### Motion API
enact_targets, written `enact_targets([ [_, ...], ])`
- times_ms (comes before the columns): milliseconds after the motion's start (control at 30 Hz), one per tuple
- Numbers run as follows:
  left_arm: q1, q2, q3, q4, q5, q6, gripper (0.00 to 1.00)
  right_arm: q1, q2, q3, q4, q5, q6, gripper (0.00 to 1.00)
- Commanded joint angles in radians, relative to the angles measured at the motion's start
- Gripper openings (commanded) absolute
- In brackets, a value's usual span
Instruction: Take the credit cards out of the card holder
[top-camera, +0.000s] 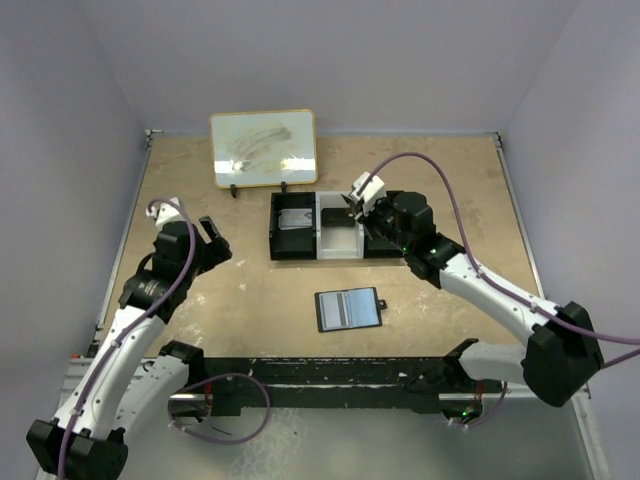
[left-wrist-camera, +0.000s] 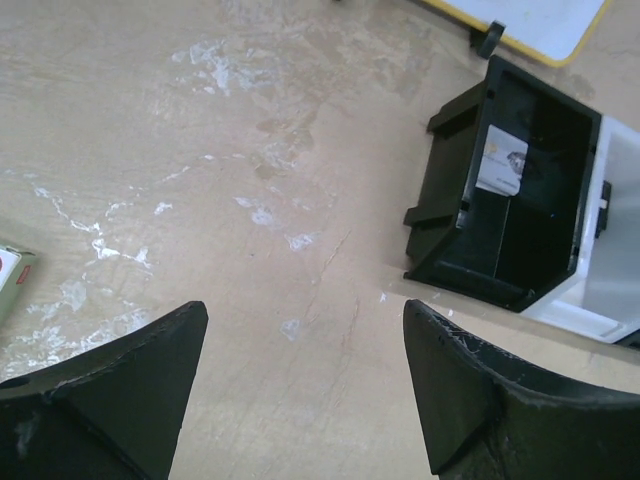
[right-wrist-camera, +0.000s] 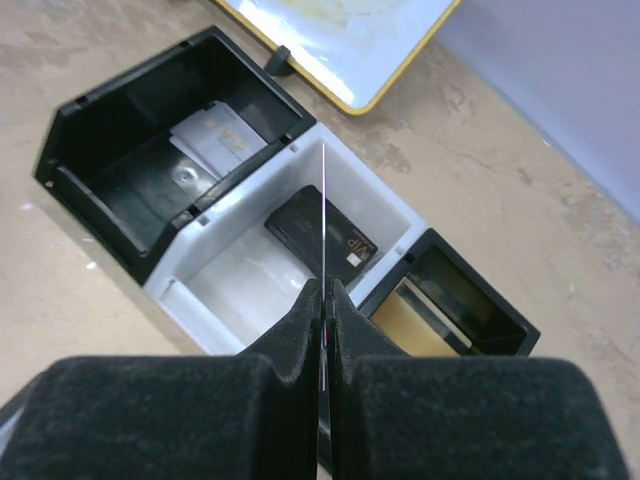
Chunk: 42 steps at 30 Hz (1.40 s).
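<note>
My right hand (right-wrist-camera: 323, 292) pinches a credit card (right-wrist-camera: 324, 200) edge-on above the white middle compartment of the tray (top-camera: 297, 256). My left hand (left-wrist-camera: 302, 312) is spread and empty. The card holder (top-camera: 348, 309) lies open on the near worktop (top-camera: 250, 300). Risk: if released tilted, the card could glance off and land outside.

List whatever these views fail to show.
Right wrist view: the edge-on card in the shut right pincer shows only as a thin line; its face is unreadable.
Top view: the card holder is too small to tell whether cards remain inside.
Left wrist view: an object at the left edge is cut off by the frame.
Top view: the right pincer hides the right compartment of the tray.
</note>
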Motion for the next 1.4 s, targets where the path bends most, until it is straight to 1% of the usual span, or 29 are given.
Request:
enact_targets([
  [0, 0.008, -0.110, -0.019, 0.085, -0.009, 0.046, 0.77, 0.002, 0.097, 0.108, -0.019, 0.066, -0.145, 0.00],
  [100, 0.008, -0.137, -0.030, 0.100, -0.013, 0.046, 0.77, 0.003, 0.167, 0.144, -0.012, 0.097, -0.183, 0.00],
  [233, 0.008, -0.103, -0.016, 0.090, 0.013, 0.056, 0.78, 0.003, 0.252, 0.212, -0.024, 0.119, -0.239, 0.00],
  [367, 0.008, -0.086, -0.007, 0.085, 0.018, 0.059, 0.78, 0.004, 0.332, 0.281, -0.092, 0.060, -0.288, 0.00],
  [467, 0.008, -0.102, -0.010, 0.090, 0.017, 0.062, 0.78, 0.013, 0.393, 0.321, -0.126, 0.055, -0.307, 0.00],
  [733, 0.008, -0.120, -0.015, 0.092, 0.006, 0.059, 0.78, 0.054, 0.547, 0.428, -0.196, 0.159, -0.342, 0.00],
  [867, 0.008, -0.117, -0.016, 0.092, 0.009, 0.061, 0.77, 0.071, 0.590, 0.452, -0.195, 0.232, -0.384, 0.00],
  [1033, 0.008, -0.110, -0.015, 0.093, 0.016, 0.062, 0.77, 0.083, 0.627, 0.463, -0.181, 0.284, -0.446, 0.00],
  [1367, 0.008, -0.107, -0.016, 0.093, 0.027, 0.064, 0.77, 0.085, 0.687, 0.475, -0.142, 0.314, -0.564, 0.02],
])
